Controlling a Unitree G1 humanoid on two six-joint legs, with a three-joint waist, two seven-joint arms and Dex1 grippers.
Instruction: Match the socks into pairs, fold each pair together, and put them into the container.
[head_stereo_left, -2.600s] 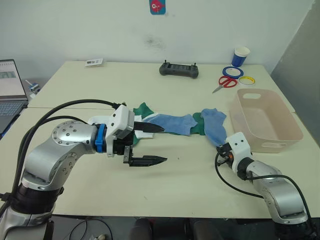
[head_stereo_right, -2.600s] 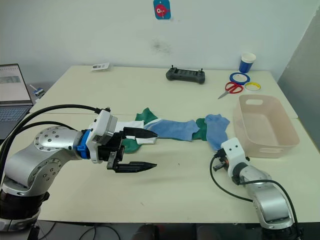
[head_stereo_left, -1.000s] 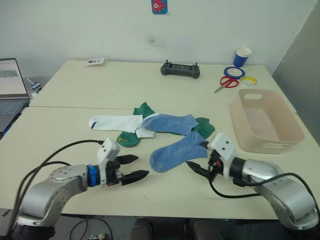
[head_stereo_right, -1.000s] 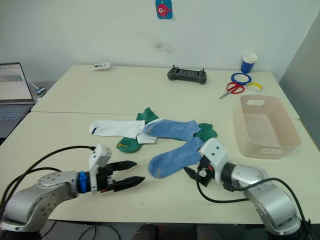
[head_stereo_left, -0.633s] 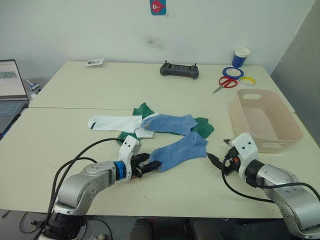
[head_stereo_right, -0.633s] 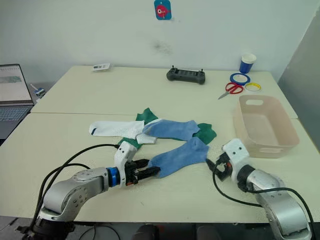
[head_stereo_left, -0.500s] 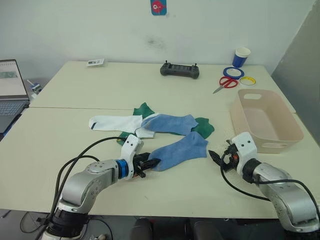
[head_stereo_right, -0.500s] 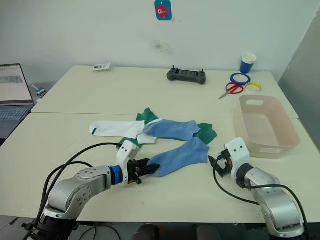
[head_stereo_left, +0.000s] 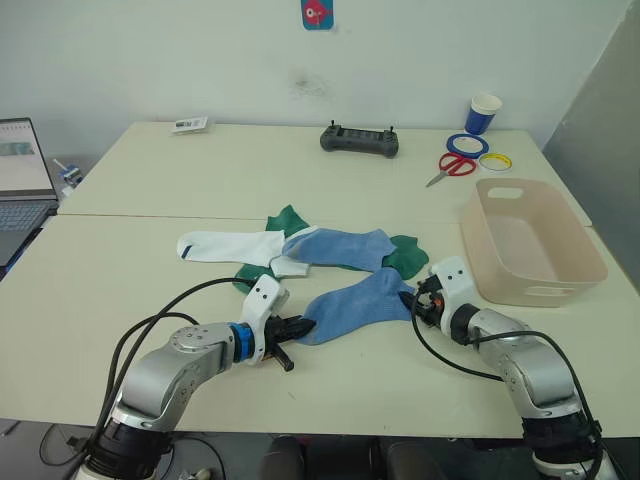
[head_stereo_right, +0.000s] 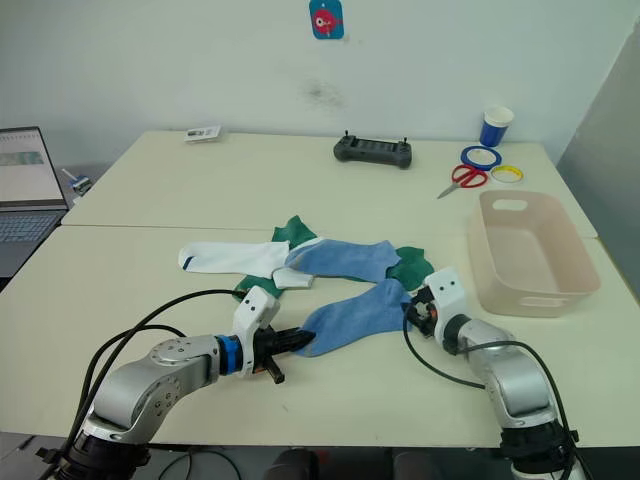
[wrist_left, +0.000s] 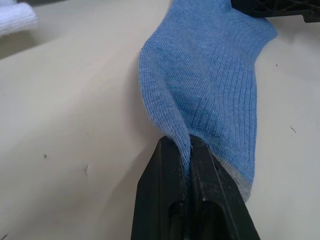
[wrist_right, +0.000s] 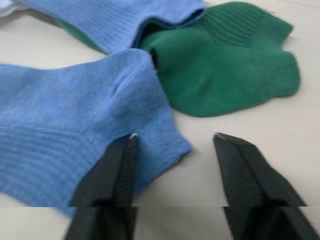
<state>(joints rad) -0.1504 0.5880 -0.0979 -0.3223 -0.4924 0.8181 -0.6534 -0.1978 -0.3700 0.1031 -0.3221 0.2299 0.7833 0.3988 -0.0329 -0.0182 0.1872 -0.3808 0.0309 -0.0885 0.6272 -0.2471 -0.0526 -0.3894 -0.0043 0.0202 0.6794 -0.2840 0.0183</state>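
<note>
A light blue sock (head_stereo_left: 355, 300) lies near the table's front, with my left gripper (head_stereo_left: 300, 327) shut on its toe end; the two fingers pinch a fold of the fabric (wrist_left: 187, 150). My right gripper (wrist_right: 172, 137) is at the sock's cuff end, jaws apart, with the sock's corner (wrist_right: 165, 140) lying between them. Behind lie the other blue sock (head_stereo_left: 340, 247), a green sock (head_stereo_left: 408, 254) partly under it, another green sock (head_stereo_left: 287, 217) and a white sock (head_stereo_left: 225, 244). The beige container (head_stereo_left: 548, 292) stands empty to the right.
Along the far edge are a black controller (head_stereo_left: 359, 139), red scissors (head_stereo_left: 452, 167), tape rolls (head_stereo_left: 466, 144) and a blue paper cup (head_stereo_left: 483, 113). A laptop (head_stereo_left: 22, 180) sits at the left edge. A seam between two tabletops runs behind the socks.
My left gripper came down to the near blue sock's toe and shut on it. My right gripper let the sock go, drew back to the right, then returned to the cuff with jaws half open.
</note>
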